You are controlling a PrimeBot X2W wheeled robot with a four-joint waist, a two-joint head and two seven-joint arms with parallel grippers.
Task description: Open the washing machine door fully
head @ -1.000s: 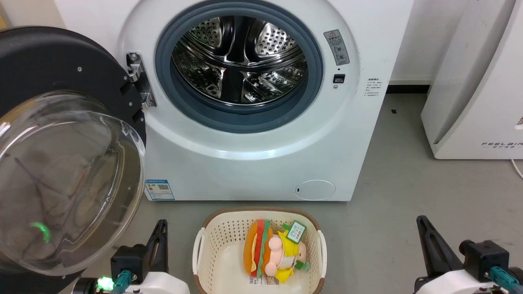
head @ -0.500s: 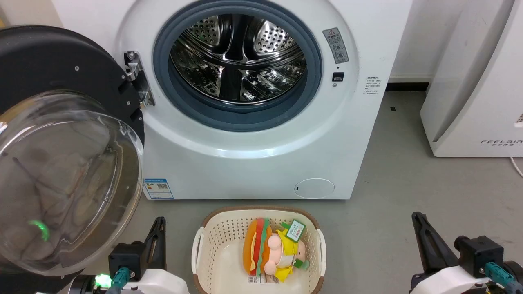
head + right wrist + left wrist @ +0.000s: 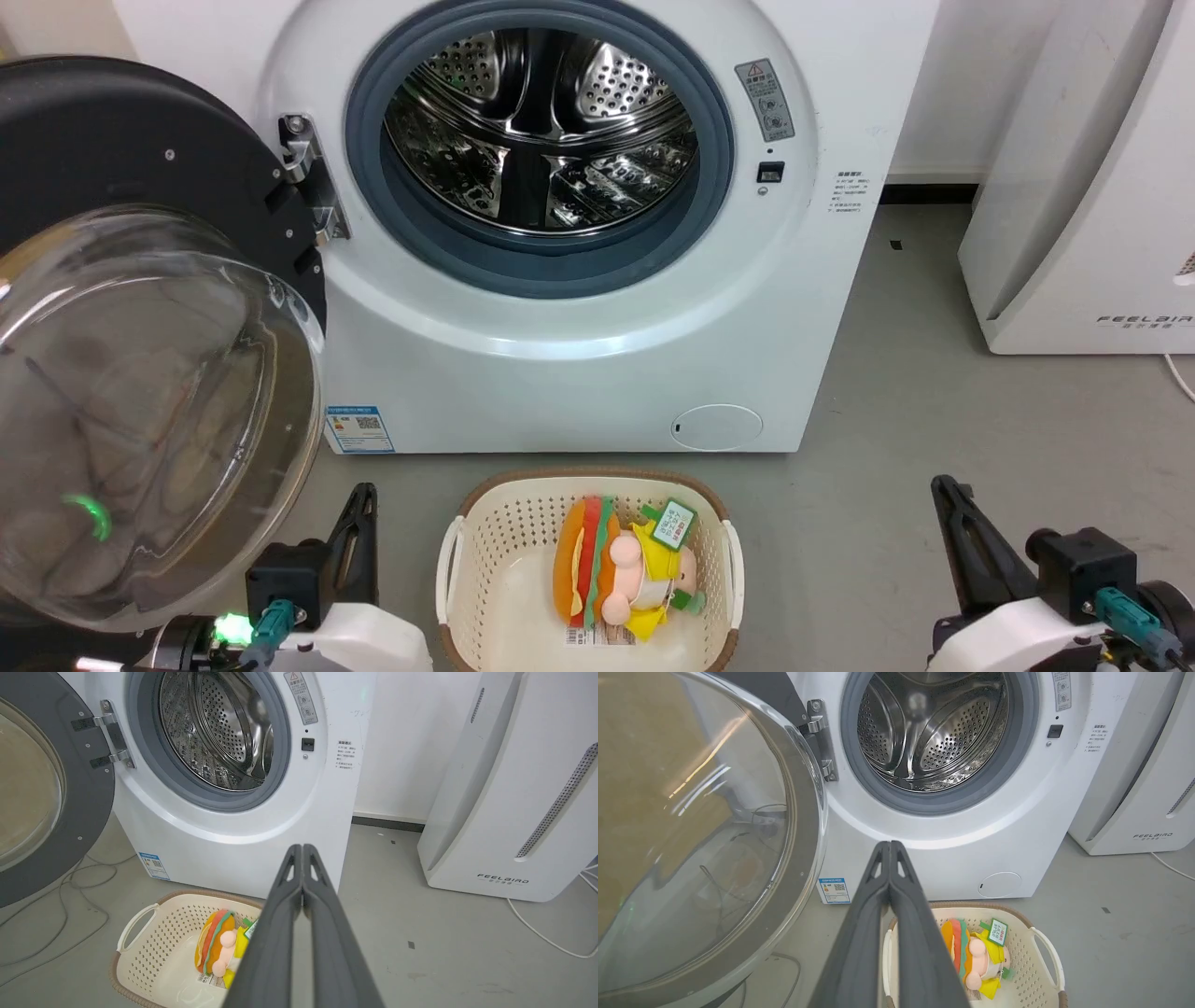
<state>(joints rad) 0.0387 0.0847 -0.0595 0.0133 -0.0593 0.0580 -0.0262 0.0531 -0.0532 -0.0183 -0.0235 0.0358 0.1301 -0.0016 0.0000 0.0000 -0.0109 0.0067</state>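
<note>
Grey floor [image 3: 934, 392] | washing machine door [image 3: 159, 392]: domed glass, seemingly fully open | perforated drum [image 3: 541, 121]

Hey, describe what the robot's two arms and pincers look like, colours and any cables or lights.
The left pincer and right pincer each have two long, tapering dark grey fingers with slotted cut-outs near the tips. Behind each sits a black boxy mount with a teal plug, on a glossy white forearm shell. A green light glows by the left arm's plug.
</note>
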